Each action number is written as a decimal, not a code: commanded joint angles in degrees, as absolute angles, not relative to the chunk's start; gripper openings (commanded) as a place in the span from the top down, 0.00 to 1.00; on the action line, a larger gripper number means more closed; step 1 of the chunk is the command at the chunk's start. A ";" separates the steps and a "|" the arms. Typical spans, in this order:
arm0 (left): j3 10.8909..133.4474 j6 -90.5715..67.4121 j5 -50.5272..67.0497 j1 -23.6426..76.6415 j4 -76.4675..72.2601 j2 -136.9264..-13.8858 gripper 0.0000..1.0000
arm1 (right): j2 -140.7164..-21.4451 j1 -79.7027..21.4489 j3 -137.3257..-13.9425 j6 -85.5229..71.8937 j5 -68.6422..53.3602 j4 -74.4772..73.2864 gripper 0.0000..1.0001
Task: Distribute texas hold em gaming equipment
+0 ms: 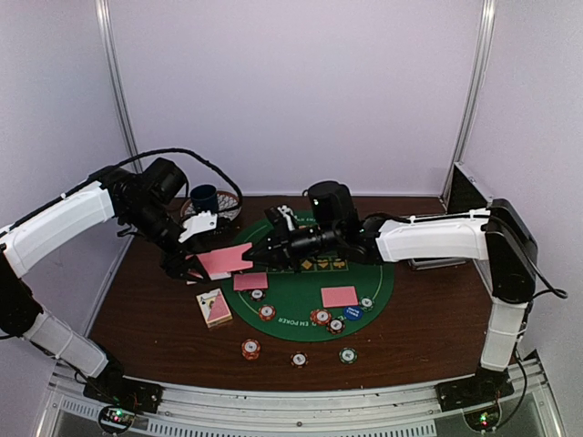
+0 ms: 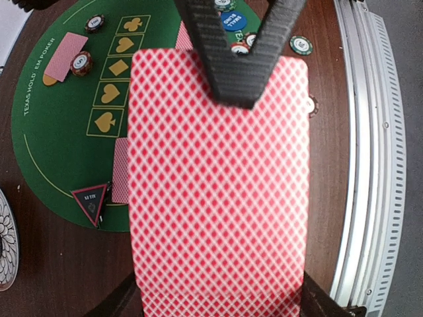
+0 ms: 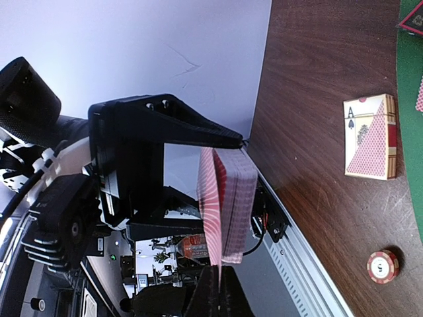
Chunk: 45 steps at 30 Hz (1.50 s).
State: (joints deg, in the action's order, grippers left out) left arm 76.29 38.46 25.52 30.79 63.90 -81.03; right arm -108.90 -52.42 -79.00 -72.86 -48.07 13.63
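Left claw (image 1: 202,258): clamped on the card deck (image 1: 228,259), above the green mat's (image 1: 301,291) left edge.
Right claw (image 3: 219,294): pressed together on a single card from the deck.
Dealt cards (image 1: 340,297): three laid on the mat.
Chips (image 1: 266,312): at the mat's near rim.

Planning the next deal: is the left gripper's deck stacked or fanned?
Stacked: the deck shows one tight block in the left gripper.

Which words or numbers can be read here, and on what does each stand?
"TEXAS HOLD' EM POKER": green mat.
"SMALL BLIND": blue button.
"A" with a spade: card box.
Triangular marker: print too blurred to read.
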 commanded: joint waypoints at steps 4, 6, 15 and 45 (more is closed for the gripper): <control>77.09 38.50 25.52 30.59 63.48 -80.49 1.00 | -105.65 -48.46 -76.33 -71.21 -49.19 12.56 1.00; 76.99 38.61 25.48 30.59 63.50 -80.45 1.00 | -105.69 -47.28 -76.10 -70.42 -49.47 11.93 1.00; 76.88 38.84 25.01 30.58 63.61 -80.23 1.00 | -113.80 -42.46 -79.25 -66.95 -50.11 9.80 1.00; 76.37 38.92 25.65 30.58 63.81 -80.20 1.00 | -139.52 -44.44 -105.17 -58.61 -45.51 -3.43 0.89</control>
